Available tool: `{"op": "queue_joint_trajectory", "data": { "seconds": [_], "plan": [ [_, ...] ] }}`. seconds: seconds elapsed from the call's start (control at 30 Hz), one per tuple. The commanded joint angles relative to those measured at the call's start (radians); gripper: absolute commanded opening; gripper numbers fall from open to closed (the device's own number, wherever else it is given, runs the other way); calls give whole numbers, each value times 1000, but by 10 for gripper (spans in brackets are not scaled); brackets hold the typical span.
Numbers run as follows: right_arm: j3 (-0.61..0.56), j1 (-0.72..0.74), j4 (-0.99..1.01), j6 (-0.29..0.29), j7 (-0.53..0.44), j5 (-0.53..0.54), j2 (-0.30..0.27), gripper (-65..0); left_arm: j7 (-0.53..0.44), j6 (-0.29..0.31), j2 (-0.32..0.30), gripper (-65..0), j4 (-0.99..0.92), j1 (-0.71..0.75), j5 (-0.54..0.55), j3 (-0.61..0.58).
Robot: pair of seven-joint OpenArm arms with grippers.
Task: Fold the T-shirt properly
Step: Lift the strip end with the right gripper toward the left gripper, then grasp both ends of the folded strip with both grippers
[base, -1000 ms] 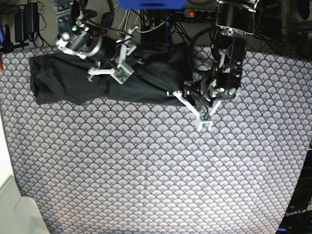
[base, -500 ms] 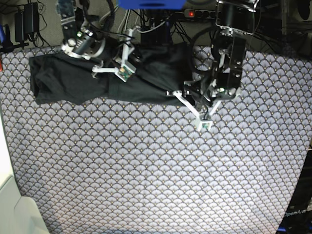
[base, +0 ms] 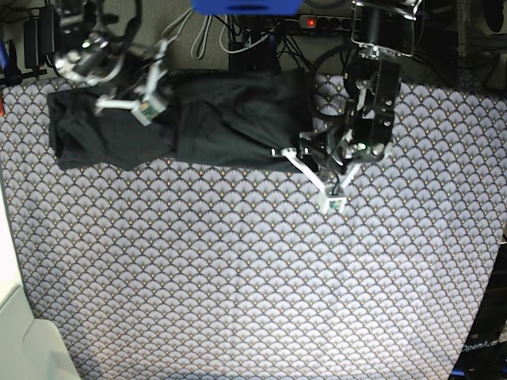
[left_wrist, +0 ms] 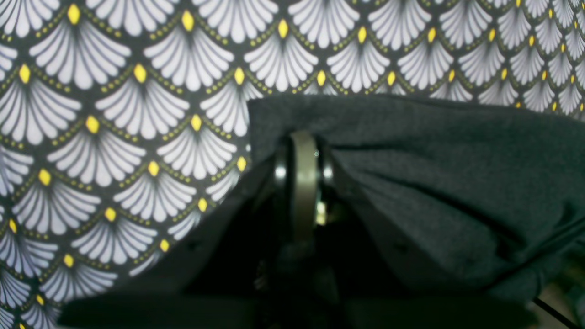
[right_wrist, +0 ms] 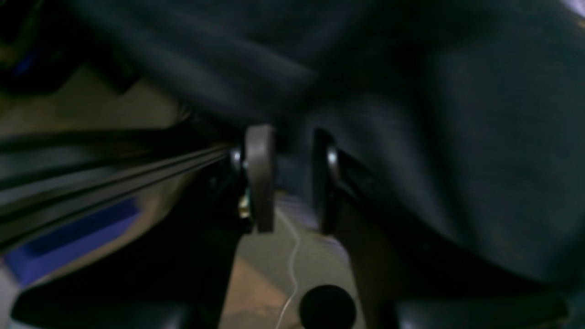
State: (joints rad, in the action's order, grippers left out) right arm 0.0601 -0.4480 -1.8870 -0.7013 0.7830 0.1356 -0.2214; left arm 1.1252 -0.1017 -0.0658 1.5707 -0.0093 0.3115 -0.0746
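The dark T-shirt lies bunched in a long band along the table's back edge, plain side showing. My left gripper is at the shirt's front right corner. In the left wrist view, the left gripper is shut on the fabric edge of the T-shirt, just above the patterned cloth. My right gripper is over the shirt's left part near the back edge. In the right wrist view, the right gripper has its jaws apart, with the dark T-shirt above and to the right of them.
The table is covered by a fan-patterned cloth. Cables and a power strip run behind the back edge. A white object stands at the front left corner. The floor and a cable show past the right fingers.
My right arm has swung left along the shirt's back edge, from the shirt's middle to its left part. My left arm and the shirt's right corner have not moved.
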Motion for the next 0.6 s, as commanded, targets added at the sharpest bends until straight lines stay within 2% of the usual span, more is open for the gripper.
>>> {"op": "queue_joint_trajectory", "data": {
  "seconds": [0.0, 0.17, 0.27, 0.4, 0.5, 0.57],
  "plan": [
    [34, 15, -29, 3, -17, 6, -9, -525, -3, -2, 2, -646, 20, -16, 1, 2],
    [243, 73, -32, 3, -12, 8, -8, -522, -3, -2, 4, -646, 21, -16, 2, 2],
    [389, 128, -29, 3, -10, 6, 17, -520, -4, 0, 4, -642, 43, -18, 2, -1],
    [502, 205, 31, 3, -9, 6, 21, -515, -1, 0, 5, -638, 110, -16, 2, -4],
    [534, 252, 122, 3, 36, 6, 7, -452, 0, 0, 4, -589, 152, -11, 2, -4],
    [547, 278, 175, 3, 75, 9, -9, -396, 0, 0, 4, -511, 165, -8, 2, -4]
  ]
}}
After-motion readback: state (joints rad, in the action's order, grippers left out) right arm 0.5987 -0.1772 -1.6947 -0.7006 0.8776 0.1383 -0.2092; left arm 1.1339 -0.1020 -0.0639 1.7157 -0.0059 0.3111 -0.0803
